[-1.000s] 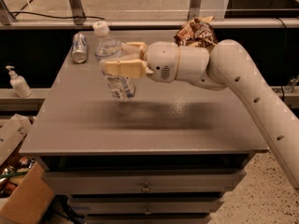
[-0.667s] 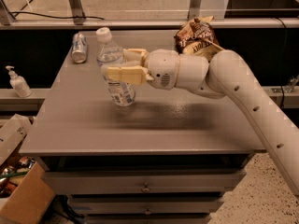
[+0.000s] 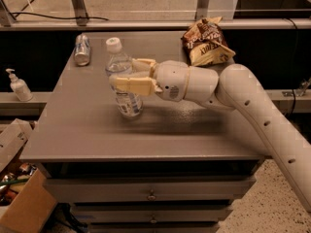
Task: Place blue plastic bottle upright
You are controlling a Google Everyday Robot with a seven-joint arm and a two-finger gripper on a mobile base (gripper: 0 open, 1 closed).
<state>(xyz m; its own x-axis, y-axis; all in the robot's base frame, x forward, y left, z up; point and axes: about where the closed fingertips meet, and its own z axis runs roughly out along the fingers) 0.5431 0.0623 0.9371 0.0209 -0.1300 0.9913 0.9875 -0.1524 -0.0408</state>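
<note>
Lowered since a second ago, the blue plastic bottle (image 3: 129, 103) stands nearly upright with its base on the worktop (image 3: 194, 125), left of centre and well clear of the front and left edges. The gripper (image 3: 124, 72) clamps its middle, one finger on each side.

The clear bottle (image 3: 118, 65) has a white cap (image 3: 113, 44) and a white label (image 3: 128, 101) with dark print. The cream gripper (image 3: 123, 73) clasped round its middle joins an off-white arm (image 3: 252, 106). The table (image 3: 97, 130) is plain grey, the can (image 3: 82, 49) silver, and the bag (image 3: 206, 42) brown and cream.
</note>
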